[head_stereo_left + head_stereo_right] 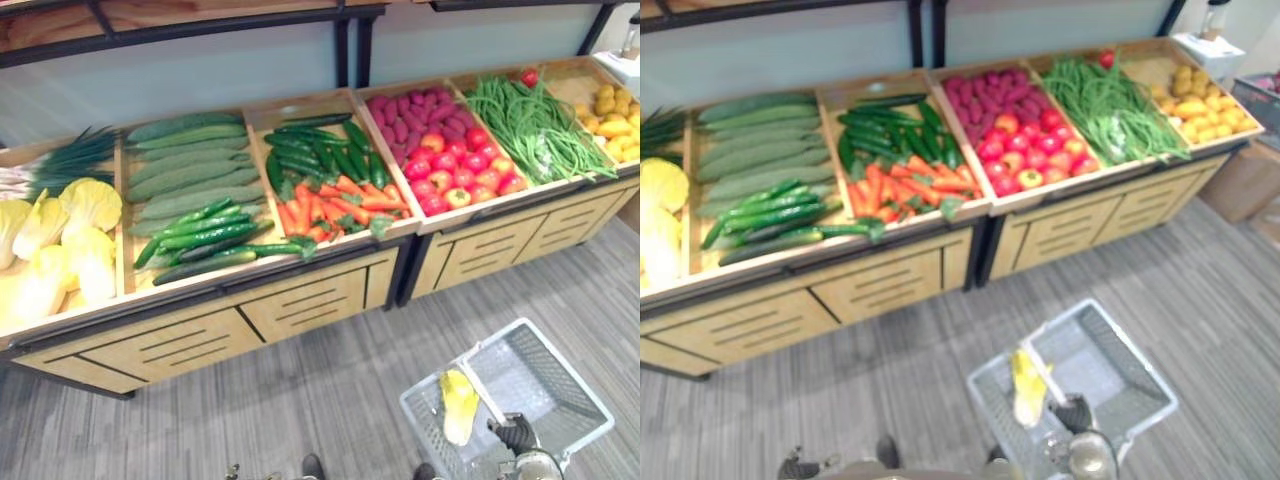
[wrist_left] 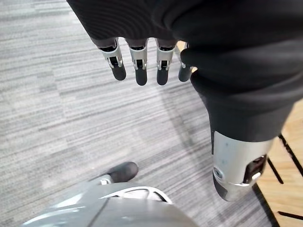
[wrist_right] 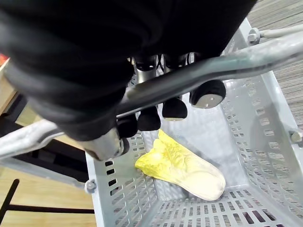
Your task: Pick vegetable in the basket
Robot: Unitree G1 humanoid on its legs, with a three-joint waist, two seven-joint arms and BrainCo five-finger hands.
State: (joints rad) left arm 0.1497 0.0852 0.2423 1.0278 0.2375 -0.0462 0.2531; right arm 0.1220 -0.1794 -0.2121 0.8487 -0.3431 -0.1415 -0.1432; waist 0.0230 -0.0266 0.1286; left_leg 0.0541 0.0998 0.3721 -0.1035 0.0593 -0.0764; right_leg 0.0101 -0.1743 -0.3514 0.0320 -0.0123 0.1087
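Right wrist view: the right robot hand (image 3: pixel 94 71) has its fingers curled round the handle (image 3: pixel 227 61) of the grey basket (image 3: pixel 272 142) and carries it. One yellow cabbage (image 3: pixel 182 165) lies inside, against the basket's 9 o'clock wall in the left eye view. The left robot hand (image 2: pixel 137 61) hangs over the floor (image 2: pixel 57 94), fingers straight and empty.

Judgement: hold the handle level and reach with the free hand.

The desk (image 1: pixel 300 300) stands at 11 o'clock, well apart. It bears cucumbers (image 1: pixel 200 240), carrots (image 1: pixel 340 205) and green beans (image 1: pixel 530 125). Only floor lies between.
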